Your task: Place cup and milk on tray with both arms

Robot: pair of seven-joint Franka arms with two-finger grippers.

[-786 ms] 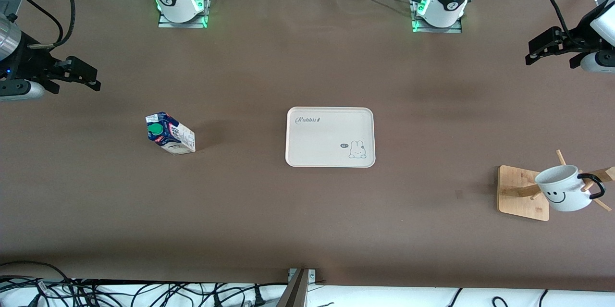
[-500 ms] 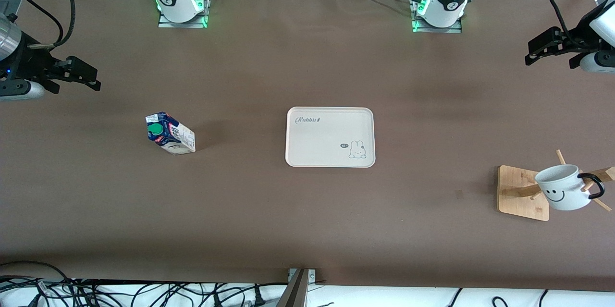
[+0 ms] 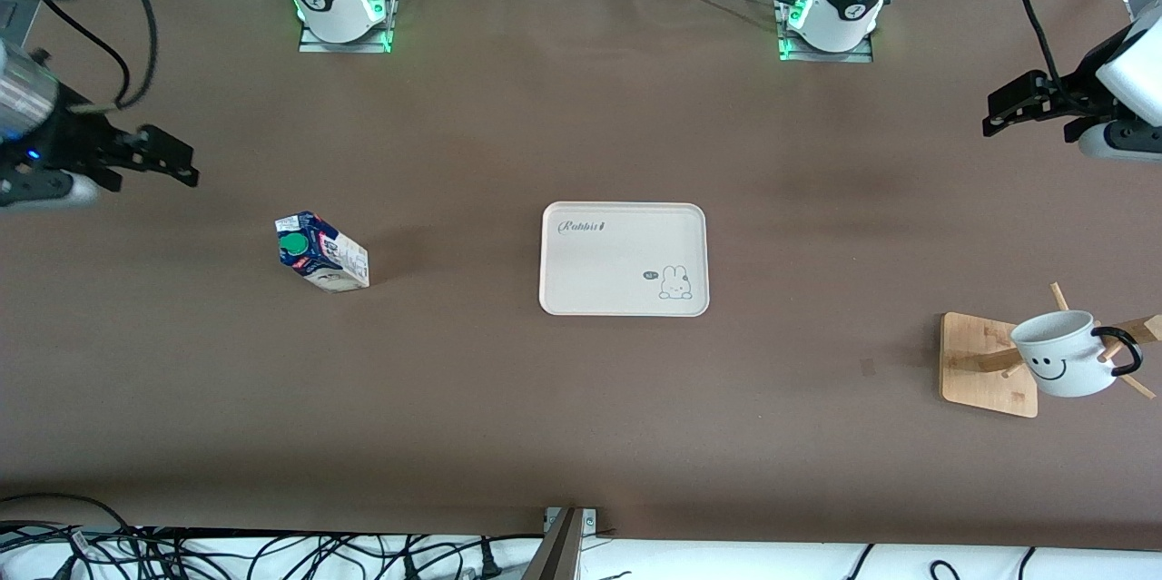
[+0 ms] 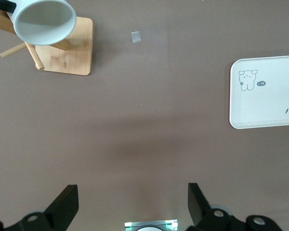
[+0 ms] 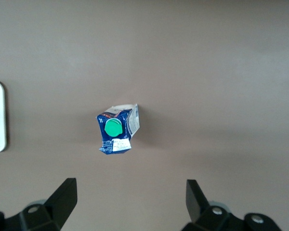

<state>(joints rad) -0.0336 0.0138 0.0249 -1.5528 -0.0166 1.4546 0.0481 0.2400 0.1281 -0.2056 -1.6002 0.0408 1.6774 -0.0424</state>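
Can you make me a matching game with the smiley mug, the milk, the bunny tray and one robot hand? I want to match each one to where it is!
Things:
1. smiley mug
2. milk carton
3. bunny tray
4. left hand

Places:
A. in the middle of the table, with nothing on it
B. hanging on the wooden rack
C. up in the air, open, over bare table
D. standing on the table toward the right arm's end

Pairs: 1-B, 2-D, 3-A, 4-C
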